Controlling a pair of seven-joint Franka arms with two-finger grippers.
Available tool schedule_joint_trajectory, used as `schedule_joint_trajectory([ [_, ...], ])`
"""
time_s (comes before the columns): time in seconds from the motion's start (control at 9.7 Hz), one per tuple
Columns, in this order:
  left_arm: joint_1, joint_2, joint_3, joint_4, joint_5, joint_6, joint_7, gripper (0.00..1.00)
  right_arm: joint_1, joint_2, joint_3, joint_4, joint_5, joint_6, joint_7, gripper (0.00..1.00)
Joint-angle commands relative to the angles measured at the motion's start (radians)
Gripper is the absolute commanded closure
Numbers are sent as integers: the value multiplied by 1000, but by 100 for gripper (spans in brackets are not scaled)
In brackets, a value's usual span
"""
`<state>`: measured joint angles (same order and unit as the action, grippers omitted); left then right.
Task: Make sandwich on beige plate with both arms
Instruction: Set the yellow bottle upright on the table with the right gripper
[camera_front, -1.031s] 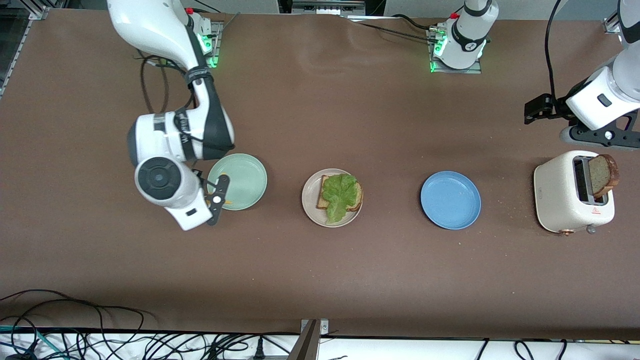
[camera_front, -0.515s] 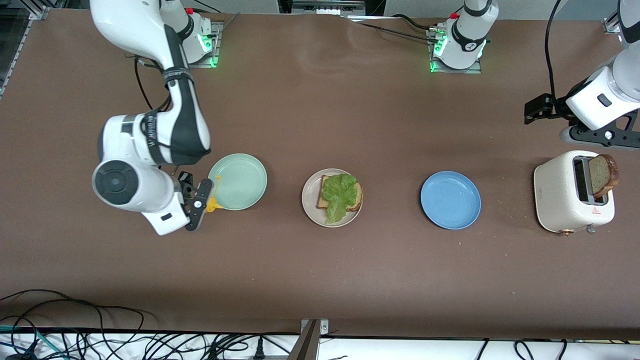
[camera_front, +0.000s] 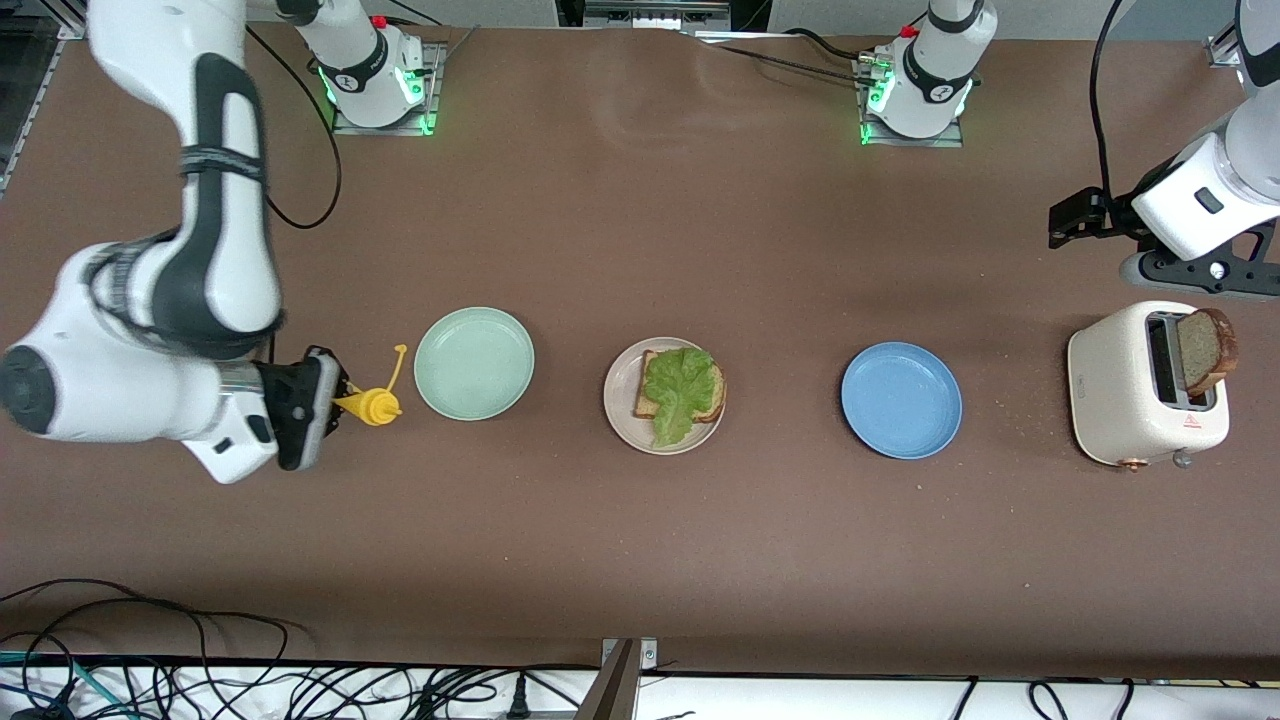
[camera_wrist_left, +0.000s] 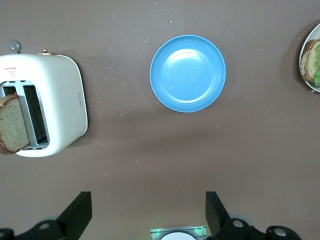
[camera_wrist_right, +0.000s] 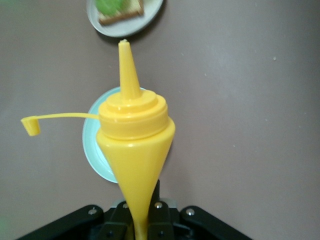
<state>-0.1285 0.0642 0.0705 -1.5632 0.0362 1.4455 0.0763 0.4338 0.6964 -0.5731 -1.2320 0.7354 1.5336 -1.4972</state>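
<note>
Now gripping yellow squeeze bottle (camera_front: 372, 404) in closed right gripper (camera_front: 330, 400), left-centre of frame, for saucing sandwich (camera_front: 681, 392) on beige plate (camera_front: 622, 412), mid-frame; idling left gripper (camera_wrist_left: 148, 212), wide open and empty, above toaster (camera_front: 1140, 385), right edge.

Even, diffuse overhead light fell on the brown bench (camera_front: 640, 520), bright without harshness. Shadows were soft and short beside the plates and the toaster (camera_front: 1146, 384). A pale sheen crossed the blue plate (camera_wrist_left: 188, 73). The yellow bottle (camera_wrist_right: 134, 145) looked softened at its nearest end, low in the right wrist frame
</note>
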Motion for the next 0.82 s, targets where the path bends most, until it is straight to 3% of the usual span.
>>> schedule_joint_trajectory([
  [0.0, 3, -3, -6, 6, 24, -11, -4, 0, -88, -21, 16, -79, 167, -72, -169, 100],
  [0.52, 3, -3, -6, 5, 24, -13, -9, 0, -199, -8, 18, -445, 433, -127, -720, 100],
  [0.72, 4, 3, -6, 5, 24, -13, -4, 0, -234, 34, 19, -491, 473, -205, -797, 100],
])
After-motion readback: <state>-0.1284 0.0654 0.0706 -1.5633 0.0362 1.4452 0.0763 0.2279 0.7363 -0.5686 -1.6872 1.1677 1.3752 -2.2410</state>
